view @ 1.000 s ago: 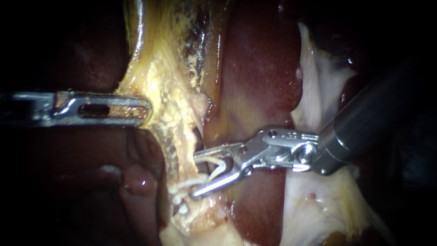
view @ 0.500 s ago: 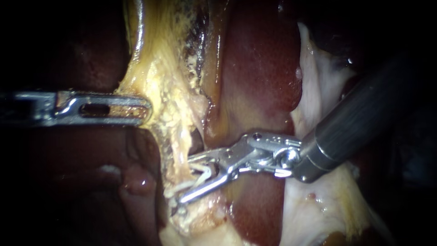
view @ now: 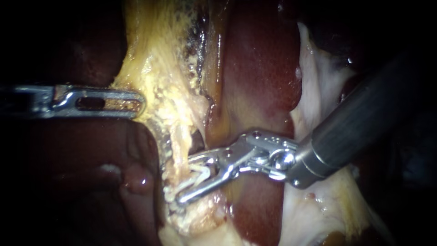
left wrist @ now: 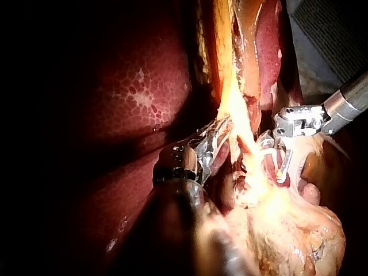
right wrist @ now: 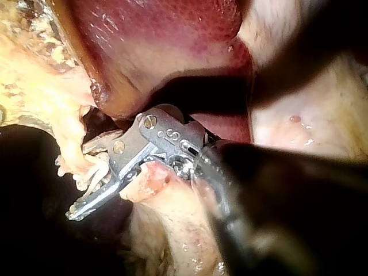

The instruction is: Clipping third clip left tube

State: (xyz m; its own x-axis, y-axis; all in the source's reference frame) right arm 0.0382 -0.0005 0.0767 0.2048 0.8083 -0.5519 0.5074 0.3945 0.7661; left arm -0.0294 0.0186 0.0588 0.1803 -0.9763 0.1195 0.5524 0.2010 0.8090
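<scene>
Almost nothing legible shows anywhere: no word, label, brand, number or sign. The only marking is a few small engraved marks on the dark hinge plate of the right instrument (right wrist: 80,178), seen in the right wrist view. One reads as an 'S'; the others are too small to make out.

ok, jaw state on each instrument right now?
left instrument: shut on yellow tissue.
right instrument: holding a white clip, jaws apart, straddling the tube.
</scene>
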